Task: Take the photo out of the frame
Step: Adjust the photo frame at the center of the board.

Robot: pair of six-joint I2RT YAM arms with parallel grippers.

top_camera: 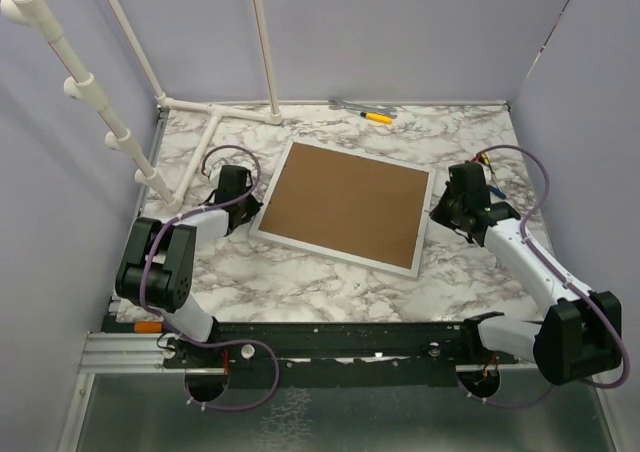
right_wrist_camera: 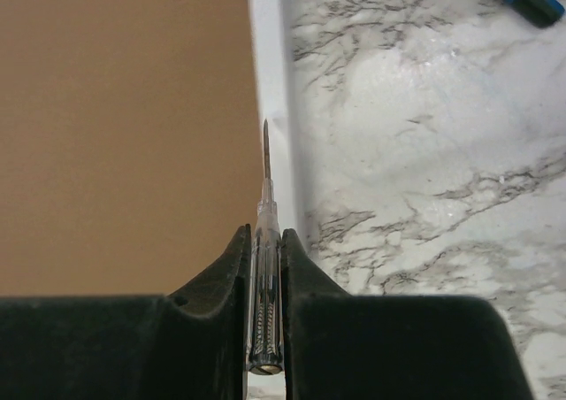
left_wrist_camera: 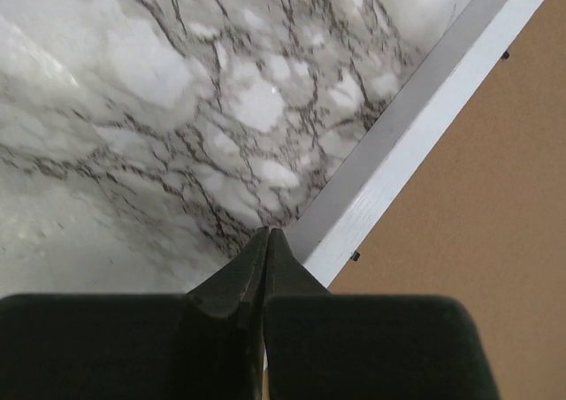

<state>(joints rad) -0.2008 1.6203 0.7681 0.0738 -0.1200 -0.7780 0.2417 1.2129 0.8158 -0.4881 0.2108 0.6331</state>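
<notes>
A marble table [top_camera: 330,272] is seen from above. The frame [top_camera: 345,204] is laid face down at its middle, brown back upward, the photo hidden. The left gripper [left_wrist_camera: 268,232] is clenched empty at the frame's left edge. The right gripper [right_wrist_camera: 265,234] is clamped on a slim clear-handled screwdriver [right_wrist_camera: 266,196], tip over the frame's right edge. A yellow-handled tool [top_camera: 377,117] is seen at the far edge.
</notes>
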